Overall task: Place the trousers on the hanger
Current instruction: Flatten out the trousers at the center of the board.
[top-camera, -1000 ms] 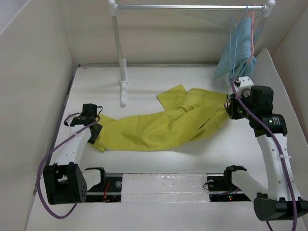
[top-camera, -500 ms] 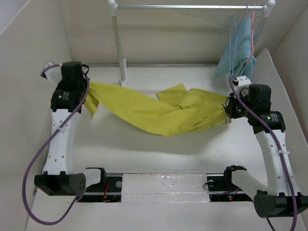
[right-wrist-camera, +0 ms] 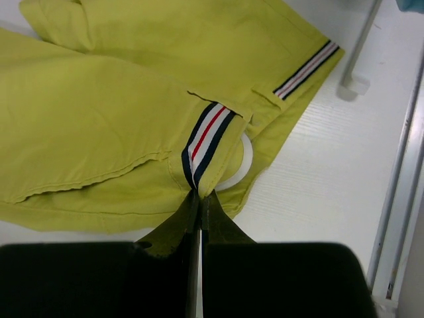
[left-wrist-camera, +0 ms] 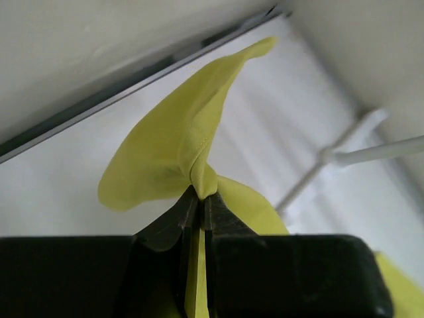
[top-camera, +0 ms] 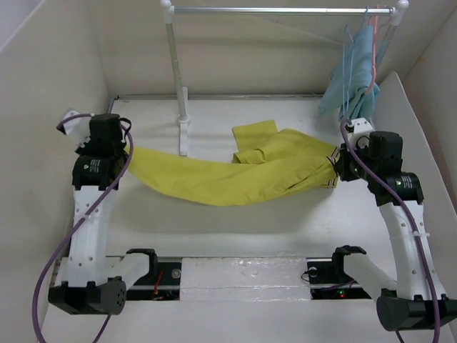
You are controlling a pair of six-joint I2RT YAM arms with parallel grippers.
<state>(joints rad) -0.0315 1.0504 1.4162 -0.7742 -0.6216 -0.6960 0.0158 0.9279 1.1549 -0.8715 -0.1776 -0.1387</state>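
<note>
The mustard yellow-green trousers point(top-camera: 228, 175) hang stretched between my two grippers above the table. My left gripper point(top-camera: 128, 151) is shut on a leg end point(left-wrist-camera: 192, 142) at the left. My right gripper point(top-camera: 335, 166) is shut on the striped waistband point(right-wrist-camera: 205, 136) at the right. The other leg point(top-camera: 255, 136) lies folded on the table behind. The pale-blue wire hanger point(top-camera: 348, 61) hangs at the right end of the rail point(top-camera: 278, 11), beside the pink hanger with the light-blue cloth.
A white rail stand post point(top-camera: 176, 71) with its foot point(top-camera: 184, 132) stands behind the trousers; it also shows in the left wrist view point(left-wrist-camera: 351, 156). The light-blue cloth point(top-camera: 355, 75) hangs above my right arm. White walls close in left and right.
My left gripper rose from the table with the leg end, swung back-left, then came a little nearer and lower. The trousers now stretch out straighter. My right gripper barely moved.
</note>
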